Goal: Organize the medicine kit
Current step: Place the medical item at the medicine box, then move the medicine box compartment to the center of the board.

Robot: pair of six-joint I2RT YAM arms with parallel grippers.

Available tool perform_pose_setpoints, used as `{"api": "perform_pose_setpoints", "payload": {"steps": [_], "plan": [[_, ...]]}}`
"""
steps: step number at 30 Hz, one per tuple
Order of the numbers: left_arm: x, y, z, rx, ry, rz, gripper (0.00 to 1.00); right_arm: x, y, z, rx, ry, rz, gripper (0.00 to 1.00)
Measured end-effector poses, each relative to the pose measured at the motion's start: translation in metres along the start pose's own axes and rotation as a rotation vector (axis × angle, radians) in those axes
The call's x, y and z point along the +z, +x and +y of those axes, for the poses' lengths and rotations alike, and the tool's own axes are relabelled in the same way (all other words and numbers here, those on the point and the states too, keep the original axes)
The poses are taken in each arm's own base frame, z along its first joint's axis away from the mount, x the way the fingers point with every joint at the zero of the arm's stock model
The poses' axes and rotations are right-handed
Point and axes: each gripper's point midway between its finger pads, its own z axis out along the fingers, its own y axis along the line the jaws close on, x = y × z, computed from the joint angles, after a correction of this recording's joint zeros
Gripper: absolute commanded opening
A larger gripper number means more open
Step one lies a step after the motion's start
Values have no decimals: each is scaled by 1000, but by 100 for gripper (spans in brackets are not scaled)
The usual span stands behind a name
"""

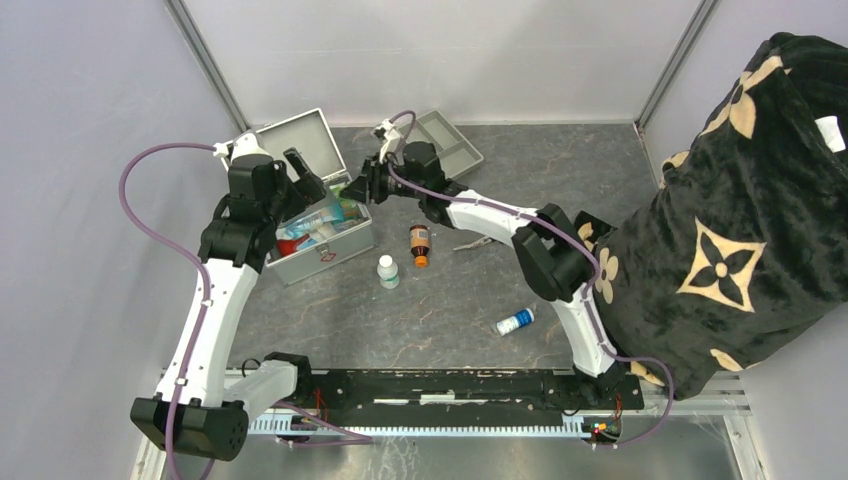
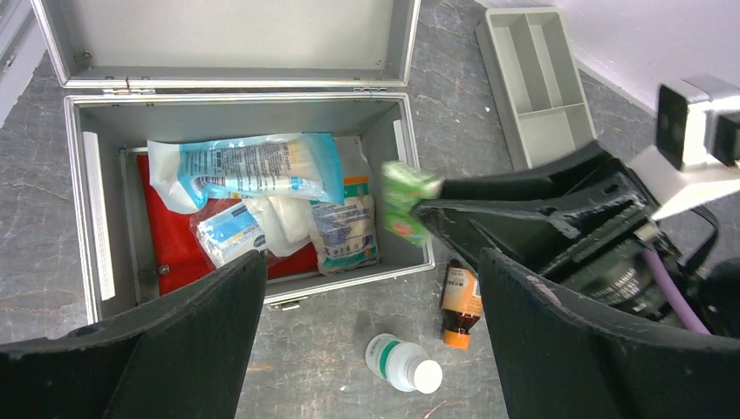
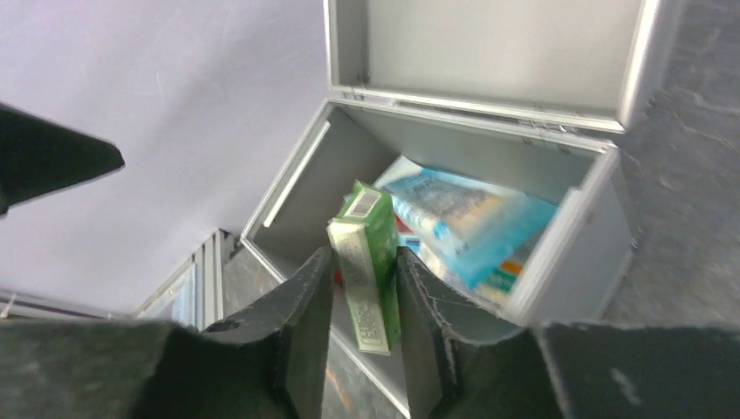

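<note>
**Right gripper (image 3: 365, 262) pinches green cardboard carton (image 3: 371, 223) over open, boxy silver-grey metal medicine kit (image 3: 576, 253)**

Farthest left, the left gripper (image 1: 305, 178) hangs above the front of the kit, its two black fingers (image 2: 174, 349) spread wide with nothing between them. The medicine kit sits left of centre on the dark mottled table (image 1: 450, 330), its hinged lid thrown back toward the rear wall. Inside, a flat red pouch (image 2: 174, 249) lies on the floor of the case. On top of it lie a light-blue-and-white sachet pack (image 2: 249, 166) and several smaller white packets (image 2: 345, 227). At the kit's right rim, the right gripper's fingers press on both sides of the carton, which hangs over the open case.

Just right of the kit's front wall, a white plastic bottle with a green label (image 1: 387, 271) and an amber bottle with an orange cap (image 1: 420, 245) sit close together on the table. Behind them, beside the lid, is a shallow grey divided tray (image 1: 450, 145). Nearer the right arm, well apart from the kit, a small blue-and-white bottle (image 1: 516, 321) lies on its side. A black cloth with cream flower motifs (image 1: 740, 230) fills the right edge.
</note>
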Motion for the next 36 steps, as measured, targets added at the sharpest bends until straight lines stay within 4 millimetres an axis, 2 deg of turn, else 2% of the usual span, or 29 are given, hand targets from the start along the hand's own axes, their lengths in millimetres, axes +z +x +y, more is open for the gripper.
{"api": "perform_pose_setpoints", "payload": {"steps": [1,5,9,11,13,15,17,20,23,25,28,32,36], "plan": [[-1,0,0,0,1,-2,96,8,0,1,-6,-5,-6,49],[-2,-1,0,-1,3,-6,96,29,-3,7,-37,-23,-24,53],[-3,-2,1,-2,-1,-12,97,30,-3,6,-80,-4,-24,55],[-3,-3,1,-2,-2,-13,97,22,-3,-1,-100,33,-22,58],[-3,-3,1,-2,-3,-14,97,4,-6,-11,-116,88,-17,62],[-3,-3,1,-2,-4,-14,96,-17,-18,-23,-143,151,-29,67],[-3,-3,1,-2,-4,-14,96,-46,-43,-40,-185,233,-60,70],[-3,-2,1,-1,-3,-12,97,-88,-87,-71,-254,372,-115,65],[-1,-1,1,0,-4,-7,96,-120,-120,-109,-310,513,-126,62],[1,0,1,1,-6,-1,96,-135,-134,-137,-339,594,-119,61],[3,2,1,2,-8,8,96,-143,-130,-178,-361,681,-75,59],[4,5,0,3,2,20,96,-138,-93,-223,-377,749,38,52],[4,5,0,3,2,21,96,-134,-61,-252,-403,783,140,47]]}}
